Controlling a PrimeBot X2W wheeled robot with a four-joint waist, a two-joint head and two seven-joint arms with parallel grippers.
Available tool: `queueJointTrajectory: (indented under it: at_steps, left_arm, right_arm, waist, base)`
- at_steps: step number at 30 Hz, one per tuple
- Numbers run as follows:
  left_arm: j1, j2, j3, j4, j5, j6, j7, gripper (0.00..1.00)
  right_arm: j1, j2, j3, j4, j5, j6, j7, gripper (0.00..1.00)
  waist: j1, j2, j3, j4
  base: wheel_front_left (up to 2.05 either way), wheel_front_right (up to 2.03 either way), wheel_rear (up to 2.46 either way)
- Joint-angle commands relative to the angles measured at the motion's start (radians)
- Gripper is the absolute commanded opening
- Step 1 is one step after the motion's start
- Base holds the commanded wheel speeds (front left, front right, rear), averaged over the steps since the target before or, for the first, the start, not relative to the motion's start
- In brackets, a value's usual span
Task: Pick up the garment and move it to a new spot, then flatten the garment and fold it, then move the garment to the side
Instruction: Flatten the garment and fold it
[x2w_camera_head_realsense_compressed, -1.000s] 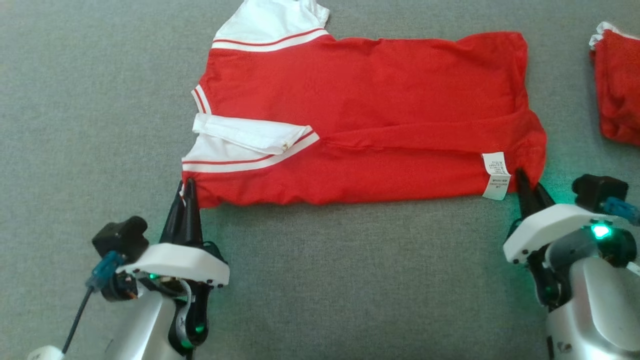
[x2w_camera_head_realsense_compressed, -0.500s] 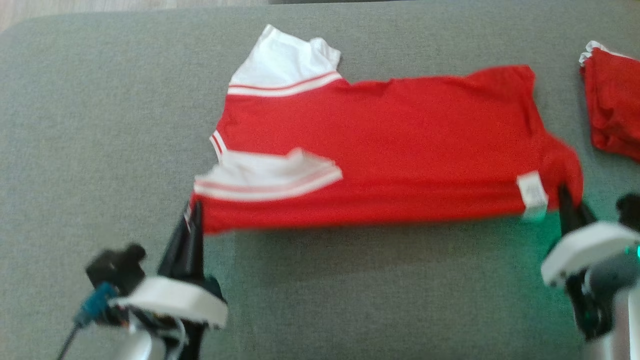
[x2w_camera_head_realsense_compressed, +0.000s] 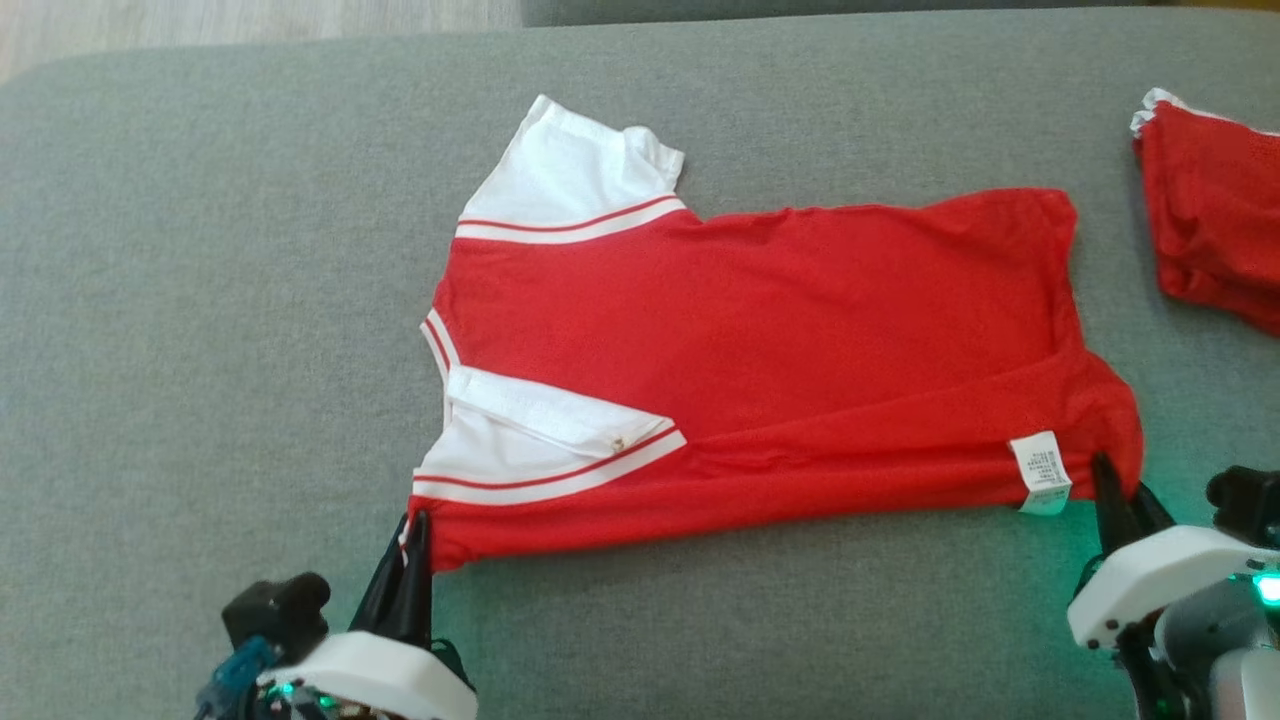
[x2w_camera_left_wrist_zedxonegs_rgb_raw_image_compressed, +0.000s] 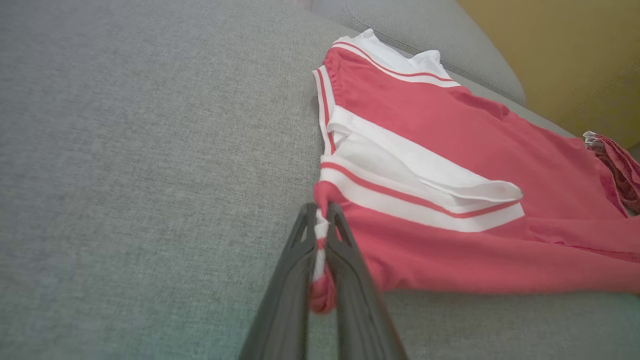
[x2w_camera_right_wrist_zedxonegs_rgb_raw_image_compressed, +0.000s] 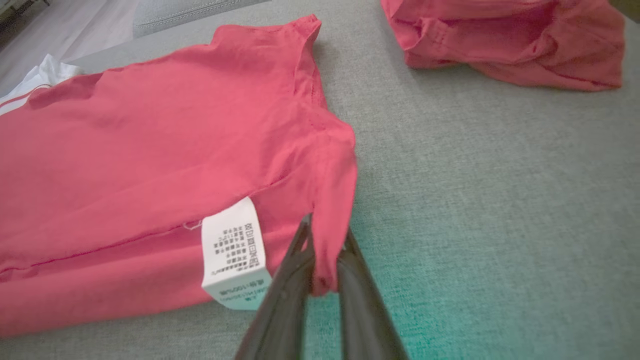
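Note:
The garment (x2w_camera_head_realsense_compressed: 760, 350) is a red shirt with white, red-striped sleeves, spread mostly flat on the grey cushion (x2w_camera_head_realsense_compressed: 200, 300), neck end to the left. My left gripper (x2w_camera_head_realsense_compressed: 415, 525) is shut on its near left corner; red and white cloth bunches between the fingers in the left wrist view (x2w_camera_left_wrist_zedxonegs_rgb_raw_image_compressed: 320, 212). My right gripper (x2w_camera_head_realsense_compressed: 1115, 485) is shut on the near right hem corner, just right of the white care label (x2w_camera_head_realsense_compressed: 1040, 472). In the right wrist view, red cloth (x2w_camera_right_wrist_zedxonegs_rgb_raw_image_compressed: 150, 140) hangs pinched between the fingertips of that gripper (x2w_camera_right_wrist_zedxonegs_rgb_raw_image_compressed: 325, 230).
A second red cloth (x2w_camera_head_realsense_compressed: 1210, 220) lies crumpled at the far right of the cushion, a short way from the shirt's hem. The cushion's back edge and pale floor (x2w_camera_head_realsense_compressed: 250, 20) run along the top left. Bare grey cushion lies left of and in front of the shirt.
The camera has tilted, shifting the whole picture down. Both grippers, still holding the near corners, have drawn the shirt toward me, away from the other red cloth's level.

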Motion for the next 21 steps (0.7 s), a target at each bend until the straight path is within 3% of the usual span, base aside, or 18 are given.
queueJointTrajectory:
  at_steps: [1,2,4,5,16,21]
  left_arm:
    - [-0.006,0.011,0.038,-0.024,-0.007,0.004,-0.016,0.0]
    - [-0.003,0.014,0.041,-0.022,-0.005,0.005,-0.021,0.04]
    - [-0.002,0.022,0.046,-0.022,0.0,0.009,-0.028,0.89]
    - [-0.004,0.026,0.049,-0.025,0.002,0.011,-0.031,1.0]
    - [-0.226,0.152,0.082,-0.124,0.07,-0.007,0.053,1.0]
    - [-0.498,0.233,0.094,-0.14,0.108,-0.05,0.168,1.0]
  right_arm:
    - [0.005,-0.009,0.017,-0.029,0.002,-0.001,-0.018,1.0]
    - [0.01,-0.009,0.017,-0.029,0.001,-0.001,-0.021,1.0]
    - [0.019,-0.009,0.014,-0.033,0.001,-0.001,-0.024,1.0]
    - [0.023,-0.009,0.012,-0.037,0.002,-0.001,-0.025,1.0]
    - [-0.028,-0.009,-0.018,-0.159,-0.028,-0.001,-0.032,1.0]
    - [-0.13,-0.009,0.014,-0.21,-0.05,-0.001,-0.014,1.0]
  waist:
    - [0.0001,-0.0001,-0.005,-0.003]
    - [0.0001,-0.0001,-0.008,-0.004]
    - [0.0001,-0.0001,-0.013,-0.007]
    - [0.0001,-0.0001,-0.016,-0.008]
    - [0.0001,-0.0001,0.006,-0.034]
    - [0.0001,-0.0001,0.062,-0.067]
  base:
    - [0.0,0.0,0.0]
    - [0.0,0.0,0.0]
    - [0.0,0.0,0.0]
    - [0.0,0.0,0.0]
    - [0.0,0.0,0.0]
    - [0.0,0.0,0.0]
